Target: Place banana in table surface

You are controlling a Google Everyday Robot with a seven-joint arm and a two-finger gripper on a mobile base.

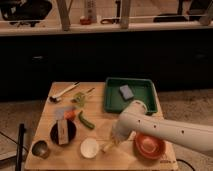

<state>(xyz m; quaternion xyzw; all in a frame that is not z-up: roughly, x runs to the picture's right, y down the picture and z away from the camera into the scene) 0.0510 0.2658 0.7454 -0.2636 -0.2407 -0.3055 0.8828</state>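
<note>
One banana (107,147) beneath gripper (114,141).

Behind the counter (98,106), a long run of dark cabinet fronts (100,60). Above those and further behind the counter, a pale ledge (45,28) crossed by slanted light posts (64,14). Left and right of the counter, speckled grey floor (186,102). Just left of the counter's near corner, a thin dark upright pole (21,142). Dim, warm lighting throughout. Over the counter's near edge, the end effector (111,144).
</note>
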